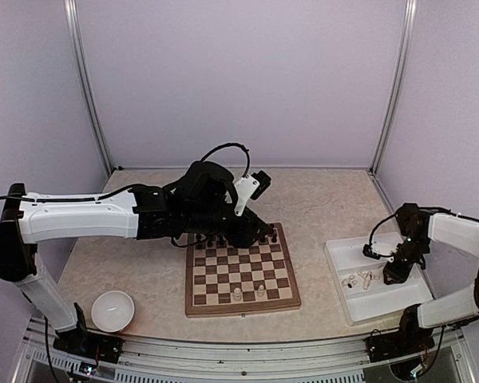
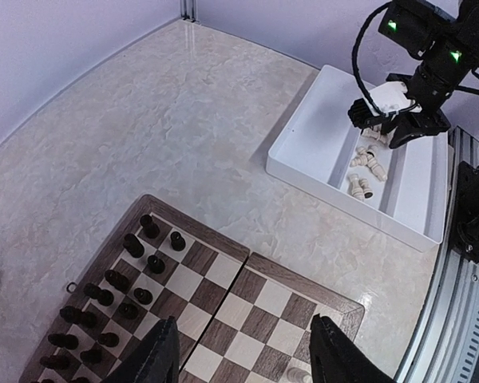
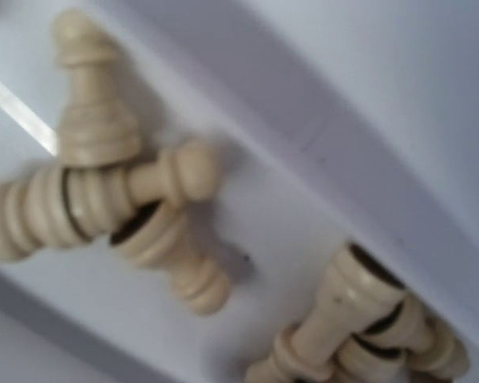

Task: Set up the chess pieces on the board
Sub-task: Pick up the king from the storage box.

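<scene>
My left gripper (image 2: 243,323) stands open, empty, above the board (image 2: 223,275); my right gripper (image 2: 381,128) hangs over cream chessmen (image 2: 366,169) in the tray (image 2: 323,128). Its jaws: part open.

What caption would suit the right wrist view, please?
Cream chess pieces lying jumbled on the white tray floor.
</scene>
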